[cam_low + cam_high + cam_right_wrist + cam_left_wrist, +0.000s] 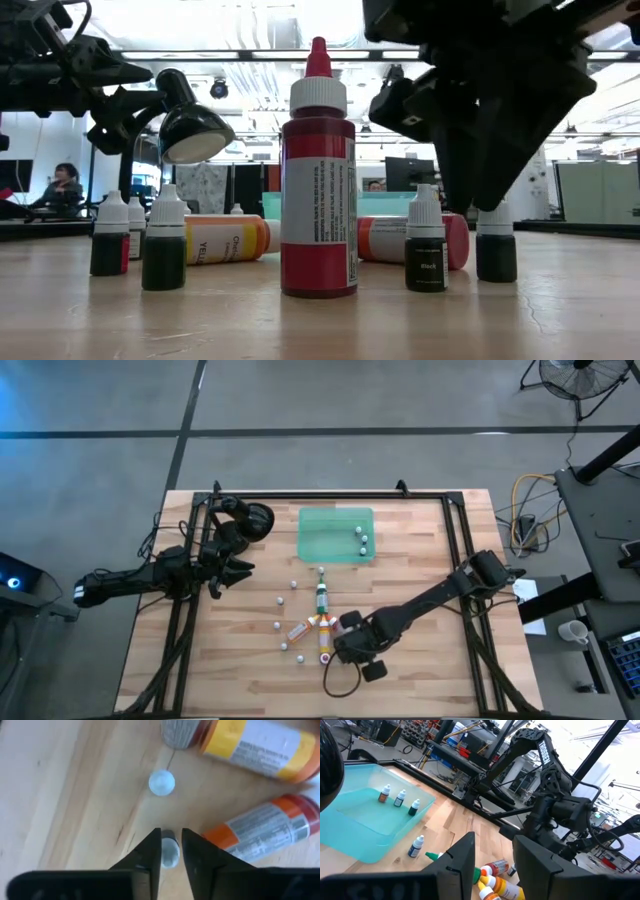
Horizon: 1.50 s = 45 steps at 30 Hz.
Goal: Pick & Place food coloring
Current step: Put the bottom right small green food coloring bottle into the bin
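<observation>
Food coloring bottles are scattered mid-table: a green bottle (321,598) and orange ones (298,631) lie on their sides, a red bottle (318,170) stands upright, and small white-capped bottles (280,600) stand around them. My right gripper (348,643) points steeply down among them, just above one small dark bottle (495,248). My left gripper (235,565) waits open and level at the table's left, holding nothing. The green tray (325,540) at the far middle holds three small bottles (362,540). My right gripper has its two fingers just over the small bottle's white cap (170,854), not yet gripping it. It comes from above, pointing steeply down. The bottle stays upright below the fingertips; its base still rests on the table.
Close beside the bottle under my right gripper are another small white-capped bottle (161,782) and two lying orange bottles (260,742) (265,832). A black-labelled small bottle (425,240) stands next to it. Black frame rails (460,540) border the wooden table.
</observation>
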Each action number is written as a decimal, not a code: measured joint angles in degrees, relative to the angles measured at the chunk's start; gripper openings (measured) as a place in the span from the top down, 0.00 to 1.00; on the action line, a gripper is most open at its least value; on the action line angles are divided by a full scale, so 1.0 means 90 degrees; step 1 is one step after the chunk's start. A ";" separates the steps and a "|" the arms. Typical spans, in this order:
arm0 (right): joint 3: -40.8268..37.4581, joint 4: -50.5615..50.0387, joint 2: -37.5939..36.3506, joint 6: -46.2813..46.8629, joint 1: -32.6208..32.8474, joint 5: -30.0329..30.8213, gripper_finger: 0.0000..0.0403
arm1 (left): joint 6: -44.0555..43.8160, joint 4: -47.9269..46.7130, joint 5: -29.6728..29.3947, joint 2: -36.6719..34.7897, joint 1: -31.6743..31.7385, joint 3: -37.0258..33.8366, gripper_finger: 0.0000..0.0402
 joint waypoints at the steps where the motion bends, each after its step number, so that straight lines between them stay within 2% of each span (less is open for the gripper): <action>1: 0.0000 -0.0039 0.0002 0.0050 0.0000 0.0001 0.86 | 0.0002 0.0000 0.0000 0.0000 0.0000 -0.0002 0.74; 4: -0.0002 -0.0110 0.0002 0.0201 0.0000 0.0001 0.89 | 0.0001 0.0000 -0.0001 0.0000 0.0000 -0.0001 0.74; 8: -0.0005 -0.0115 0.0006 0.0452 0.0000 0.0002 0.86 | 0.0001 0.0000 0.0000 0.0000 0.0000 -0.0002 0.74; 19: -0.0007 -0.0109 0.0011 0.0170 0.0000 0.0009 0.62 | 0.0000 0.0000 -0.0001 0.0000 -0.0005 -0.0001 0.74; 25: -0.0038 -0.0375 0.0011 -0.0039 0.0000 0.0010 0.56 | 0.0000 0.0000 -0.0002 0.0000 -0.0005 -0.0002 0.74; 45: -0.0087 -0.0406 0.0053 -0.0088 0.0000 0.0000 0.78 | 0.0000 0.0000 0.0000 0.0000 0.0000 -0.0002 0.74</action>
